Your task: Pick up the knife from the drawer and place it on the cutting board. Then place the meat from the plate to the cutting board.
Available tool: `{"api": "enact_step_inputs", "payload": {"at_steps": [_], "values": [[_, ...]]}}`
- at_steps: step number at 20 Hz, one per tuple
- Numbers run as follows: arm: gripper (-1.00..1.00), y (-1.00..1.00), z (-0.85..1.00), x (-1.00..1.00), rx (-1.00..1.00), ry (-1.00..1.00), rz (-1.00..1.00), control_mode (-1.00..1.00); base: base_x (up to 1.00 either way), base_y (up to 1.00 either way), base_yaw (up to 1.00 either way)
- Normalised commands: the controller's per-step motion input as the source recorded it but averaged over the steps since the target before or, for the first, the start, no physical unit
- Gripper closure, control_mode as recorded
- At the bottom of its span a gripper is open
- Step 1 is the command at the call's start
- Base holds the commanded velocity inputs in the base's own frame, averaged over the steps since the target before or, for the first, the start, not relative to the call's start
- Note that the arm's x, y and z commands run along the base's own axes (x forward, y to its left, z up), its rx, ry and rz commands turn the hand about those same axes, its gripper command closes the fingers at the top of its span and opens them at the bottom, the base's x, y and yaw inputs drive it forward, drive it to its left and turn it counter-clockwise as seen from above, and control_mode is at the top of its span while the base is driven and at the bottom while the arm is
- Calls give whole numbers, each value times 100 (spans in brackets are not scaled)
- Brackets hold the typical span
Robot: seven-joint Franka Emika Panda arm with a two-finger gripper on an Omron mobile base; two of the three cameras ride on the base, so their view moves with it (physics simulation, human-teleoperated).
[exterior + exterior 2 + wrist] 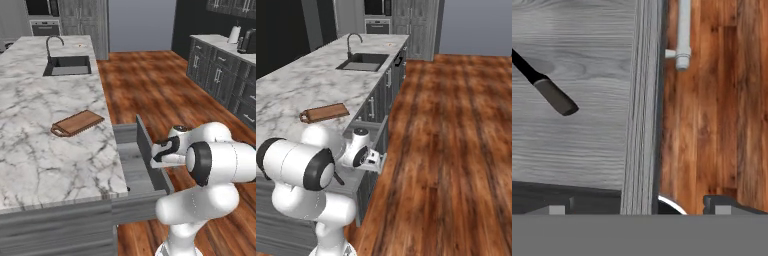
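I have the drawer (pixel 131 162) pulled out from the marble bench (pixel 45 115), and my gripper (pixel 634 207) hangs right over its front panel, above the floor edge. In the hand view the 2 fingers (pixel 558 208) sit wide apart, 1 over the drawer's grey inside, the other over the wood floor (pixel 712 100), holding nothing. The knife (pixel 543 85) lies inside the drawer, off to the upper left of that view, with part of it running out of frame, well apart from my fingers. The board (pixel 77 122) waits bare on the bench, beyond the drawer. I can't make out the plate or meat for sure from here.

Risks as I judge them: if I drop straight down now, I hit the drawer front, not the knife. I need to shift inward first. The knife is slim and lies flat, so a shallow pinch could skid off it. The handle bar (pixel 683 35) is also close enough to snag.
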Motion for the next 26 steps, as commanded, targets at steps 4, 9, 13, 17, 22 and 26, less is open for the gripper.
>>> {"api": "enact_step_inputs", "payload": {"at_steps": [4,9,13,17,22,26], "values": [[-100,0,-39,22,0,0,0,-100,0,0,0],[-100,-6,-36,17,0,-2,0,-100,0,0,0],[-100,-27,-34,10,0,-6,2,-100,0,0,0],[-100,-36,-28,3,0,-7,3,-100,0,0,0],[-100,-78,-8,0,1,-15,1,-100,0,0,0],[-100,-93,-1,0,2,-16,2,-100,0,0,0]]}}
